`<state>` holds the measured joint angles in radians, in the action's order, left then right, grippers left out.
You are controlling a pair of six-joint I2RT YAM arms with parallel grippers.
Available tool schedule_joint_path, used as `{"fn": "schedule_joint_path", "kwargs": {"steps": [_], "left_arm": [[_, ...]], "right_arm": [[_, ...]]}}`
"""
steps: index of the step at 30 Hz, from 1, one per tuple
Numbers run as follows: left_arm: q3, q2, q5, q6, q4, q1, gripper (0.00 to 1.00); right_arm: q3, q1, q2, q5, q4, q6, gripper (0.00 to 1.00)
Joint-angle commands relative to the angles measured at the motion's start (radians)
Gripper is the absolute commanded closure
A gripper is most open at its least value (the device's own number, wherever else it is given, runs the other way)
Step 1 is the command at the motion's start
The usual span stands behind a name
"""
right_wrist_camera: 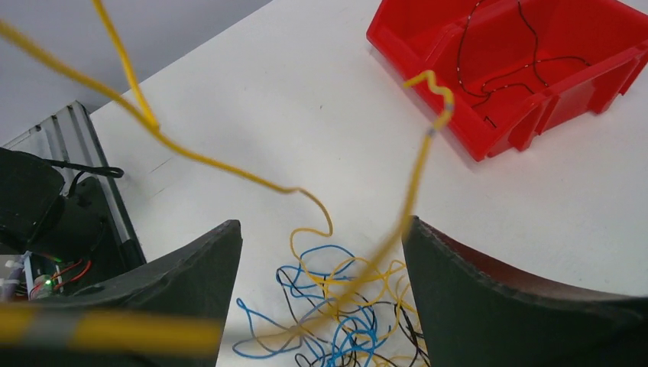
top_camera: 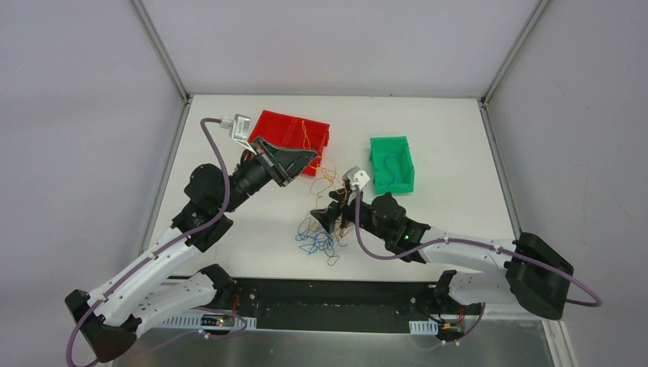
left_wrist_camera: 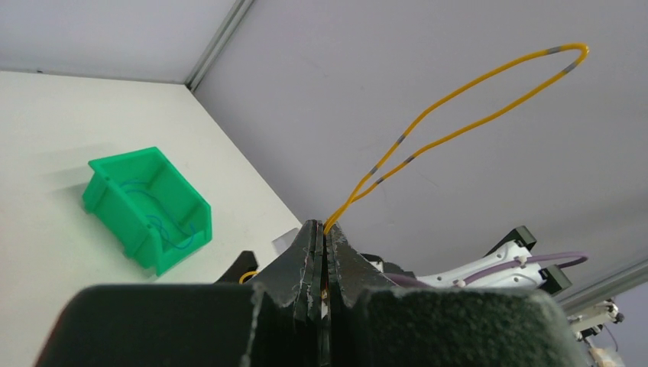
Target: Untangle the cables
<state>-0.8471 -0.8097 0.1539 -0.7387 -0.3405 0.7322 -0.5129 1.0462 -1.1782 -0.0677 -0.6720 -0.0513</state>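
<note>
The cables are a small tangle (top_camera: 317,238) of blue, yellow and dark wires on the white table. My right gripper (top_camera: 322,218) hovers just above the tangle, open, and the wires (right_wrist_camera: 348,306) show between its fingers. My left gripper (top_camera: 308,158) is raised by the red bin (top_camera: 279,126) and is shut on a yellow wire (left_wrist_camera: 458,99) that loops up from its tips (left_wrist_camera: 325,226). Yellow strands (right_wrist_camera: 229,168) stretch from there across the right wrist view down to the tangle. Dark wires (right_wrist_camera: 520,69) lie in the red bin.
A green bin (top_camera: 392,163) at the back right holds a blue wire (left_wrist_camera: 157,218). The red bin (right_wrist_camera: 458,46) stands at the back centre-left. Grey walls enclose the table. The arm bases and a black rail (top_camera: 336,302) lie along the near edge.
</note>
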Motion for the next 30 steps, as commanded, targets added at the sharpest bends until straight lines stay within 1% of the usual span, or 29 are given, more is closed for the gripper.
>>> {"fn": "schedule_joint_path", "kwargs": {"steps": [1, 2, 3, 4, 5, 6, 7, 9, 11, 13, 14, 15, 18, 20, 22, 25, 28, 30], "left_arm": [[-0.052, -0.012, 0.015, -0.055, -0.068, 0.000, 1.00], [-0.054, -0.015, 0.007, -0.053, -0.067, 0.001, 1.00], [-0.054, -0.015, -0.003, -0.053, -0.063, 0.001, 1.00], [-0.056, -0.014, -0.014, -0.048, -0.054, 0.001, 1.00], [-0.057, -0.011, -0.030, -0.042, -0.043, 0.001, 1.00], [-0.060, -0.006, -0.053, -0.031, -0.024, 0.000, 1.00], [-0.064, 0.003, -0.081, -0.018, -0.001, 0.000, 1.00], [-0.081, 0.023, -0.157, 0.042, 0.051, 0.000, 1.00], [-0.105, 0.043, -0.272, 0.115, 0.124, 0.001, 1.00], [-0.136, 0.063, -0.399, 0.203, 0.181, 0.000, 1.00], [-0.151, 0.068, -0.465, 0.245, 0.208, 0.000, 1.00], [-0.161, 0.079, -0.567, 0.281, 0.228, 0.000, 1.00], [-0.168, 0.096, -0.801, 0.385, 0.240, -0.001, 1.00], [-0.165, 0.093, -0.923, 0.458, 0.213, -0.001, 1.00], [-0.161, 0.079, -0.970, 0.533, 0.169, -0.010, 1.00], [-0.161, 0.047, -0.986, 0.604, 0.132, -0.020, 1.00], [-0.123, 0.018, -0.978, 0.679, 0.025, -0.028, 1.00], [-0.127, -0.017, -0.985, 0.685, 0.023, -0.045, 1.00]], "right_arm": [[-0.126, 0.005, -0.093, 0.017, -0.075, -0.042, 0.23], [-0.151, 0.005, -0.117, 0.010, -0.072, -0.036, 0.30], [-0.173, 0.005, -0.135, 0.004, -0.069, -0.032, 0.42], [-0.180, 0.005, -0.147, 0.000, -0.074, -0.020, 0.60], [-0.179, 0.005, -0.150, -0.006, -0.076, 0.000, 0.79], [-0.172, 0.006, -0.148, -0.018, -0.077, 0.018, 0.95], [-0.162, 0.006, -0.139, -0.045, -0.075, 0.041, 1.00], [-0.140, 0.005, -0.117, -0.136, -0.050, 0.105, 1.00], [-0.126, 0.004, -0.099, -0.196, 0.014, 0.159, 1.00], [-0.116, 0.004, -0.094, -0.231, 0.084, 0.210, 1.00], [-0.119, 0.003, -0.091, -0.273, 0.137, 0.245, 1.00], [-0.120, 0.002, -0.089, -0.338, 0.190, 0.285, 1.00], [-0.097, -0.020, -0.077, -0.423, 0.299, 0.363, 1.00], [-0.089, -0.048, -0.058, -0.465, 0.364, 0.412, 1.00], [-0.085, -0.087, -0.031, -0.462, 0.410, 0.441, 1.00], [-0.079, -0.124, 0.005, -0.468, 0.442, 0.472, 1.00], [-0.070, -0.124, 0.018, -0.458, 0.434, 0.477, 1.00], [-0.071, -0.126, 0.016, -0.449, 0.431, 0.474, 1.00]]}}
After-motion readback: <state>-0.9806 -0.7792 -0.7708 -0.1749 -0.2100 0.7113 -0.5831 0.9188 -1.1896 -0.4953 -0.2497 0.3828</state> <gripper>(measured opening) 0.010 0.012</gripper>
